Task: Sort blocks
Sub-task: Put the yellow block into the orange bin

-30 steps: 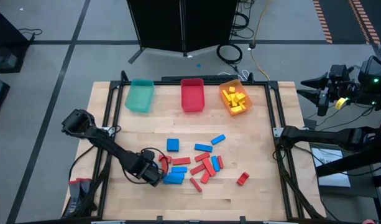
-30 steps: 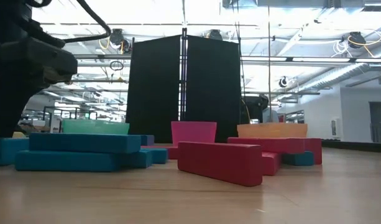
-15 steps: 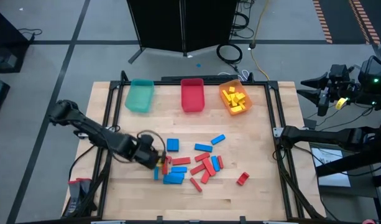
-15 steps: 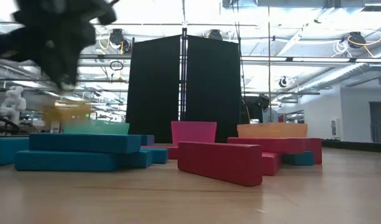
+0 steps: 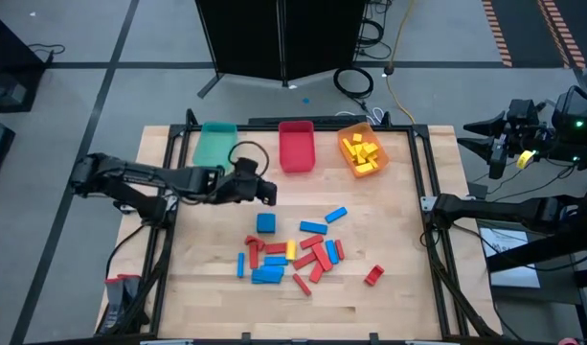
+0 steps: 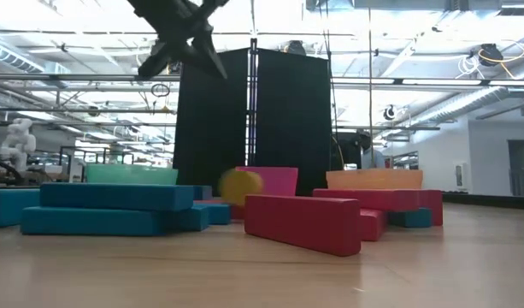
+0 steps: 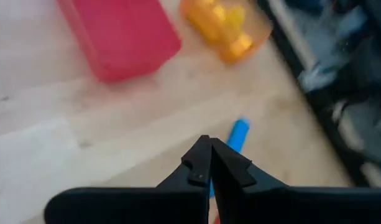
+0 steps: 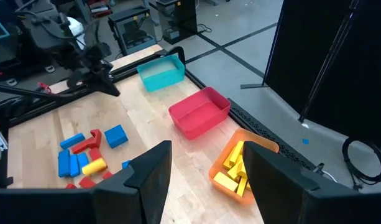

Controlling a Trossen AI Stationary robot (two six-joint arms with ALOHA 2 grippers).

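Note:
Red and blue blocks (image 5: pixel 298 254) lie in a loose pile at the middle of the table, with one yellow block (image 5: pixel 291 250) among them; it shows blurred in the low view (image 6: pixel 240 185). My left gripper (image 5: pixel 271 195) hangs shut above the table, between the pile and the teal bin (image 5: pixel 215 147), with nothing between its fingers (image 7: pixel 209 163). My right gripper (image 8: pixel 206 180) waits open, raised beyond the table's right edge.
A red bin (image 5: pixel 296 146) and an orange bin (image 5: pixel 362 151) holding several yellow blocks stand beside the teal one along the far edge. A lone red block (image 5: pixel 373 276) lies right of the pile. Bare wood shows on the table's right and near parts.
My left gripper has risen from the pile's left end and swung toward the far edge, tipping up from pointing down, and has shut with nothing in it. A yellow block that went up with it now lies among the pile.

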